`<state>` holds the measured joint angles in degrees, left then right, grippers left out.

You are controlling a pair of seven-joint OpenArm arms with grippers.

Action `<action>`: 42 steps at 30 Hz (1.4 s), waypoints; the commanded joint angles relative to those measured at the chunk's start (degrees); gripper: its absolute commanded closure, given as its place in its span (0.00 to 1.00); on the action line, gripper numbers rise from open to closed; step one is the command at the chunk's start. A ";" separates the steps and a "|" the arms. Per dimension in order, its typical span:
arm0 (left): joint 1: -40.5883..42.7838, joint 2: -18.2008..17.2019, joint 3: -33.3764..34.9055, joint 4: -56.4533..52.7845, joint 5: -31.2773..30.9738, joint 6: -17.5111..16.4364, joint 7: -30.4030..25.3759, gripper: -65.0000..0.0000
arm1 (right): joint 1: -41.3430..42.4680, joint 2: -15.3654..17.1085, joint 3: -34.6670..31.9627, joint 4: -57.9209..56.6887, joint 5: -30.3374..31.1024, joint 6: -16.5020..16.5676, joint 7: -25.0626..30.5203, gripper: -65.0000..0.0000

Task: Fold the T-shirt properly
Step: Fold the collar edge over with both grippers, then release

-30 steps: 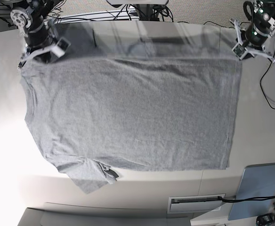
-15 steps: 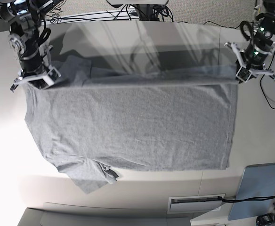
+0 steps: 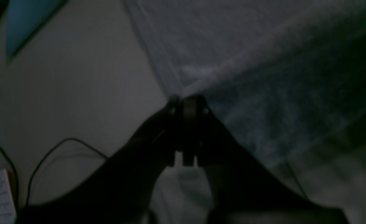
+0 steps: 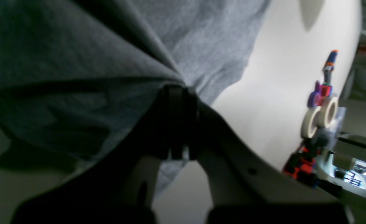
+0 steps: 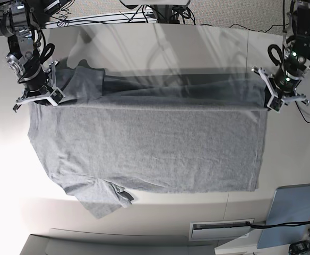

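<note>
The heather-grey T-shirt (image 5: 144,143) lies spread on the white table (image 5: 6,175), plain side up, with one sleeve bunched at the front left. Its far edge is lifted and drawn over the body as a blurred band. My right gripper (image 5: 35,98) is shut on the far left corner of the T-shirt (image 4: 77,46); in the right wrist view its tips (image 4: 178,90) pinch a peak of cloth. My left gripper (image 5: 276,102) is shut on the far right corner, and its tips (image 3: 186,102) clamp a fold of the T-shirt (image 3: 263,46).
A blue-grey board (image 5: 295,212) and a white slotted panel (image 5: 221,229) sit at the front right. Cables (image 5: 144,16) run along the back. Tape rolls (image 4: 319,118) and coloured tools (image 4: 324,77) lie beyond the shirt's left side. A black cable (image 3: 61,146) crosses the table.
Both grippers have come forward from the table's far edge, carrying the shirt's far edge with them, so that a strip now lies doubled over the body.
</note>
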<state>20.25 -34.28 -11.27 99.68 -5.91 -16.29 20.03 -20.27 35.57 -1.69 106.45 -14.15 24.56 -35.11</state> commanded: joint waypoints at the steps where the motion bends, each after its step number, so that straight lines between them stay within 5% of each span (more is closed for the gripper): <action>1: -1.09 -0.94 -0.50 0.07 -0.59 0.42 -0.98 1.00 | 1.05 1.09 0.55 0.39 -0.17 -0.85 0.42 1.00; 5: -3.10 -0.92 -0.48 -1.40 -0.61 -1.77 -1.07 1.00 | 1.79 1.09 0.55 0.02 0.04 -0.81 1.07 1.00; 28: -6.62 1.25 -0.11 -1.49 -2.27 -1.53 -0.94 1.00 | 2.19 1.09 0.48 -0.07 0.87 -0.76 0.90 1.00; 31: -6.62 1.25 -0.11 -1.49 -2.27 -1.60 -0.94 1.00 | 2.21 1.09 0.50 -0.07 0.90 -0.79 0.98 0.84; 34: -6.62 1.25 -0.11 -1.49 -2.29 -1.57 -0.94 0.69 | 2.21 1.09 0.50 -0.07 0.90 -0.79 1.07 0.67; 36: -6.64 1.25 -0.11 -1.49 -2.27 -1.55 -0.94 0.55 | 2.21 1.09 0.50 -0.07 0.90 -0.81 0.96 0.66; 42: -6.60 1.22 -0.11 -1.49 -3.23 -1.57 0.28 0.54 | 2.19 1.09 0.52 0.04 7.43 -3.10 -2.43 0.66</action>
<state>14.26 -31.94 -10.94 97.47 -8.69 -18.46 21.30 -18.59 35.55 -1.69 105.73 -6.15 22.04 -38.11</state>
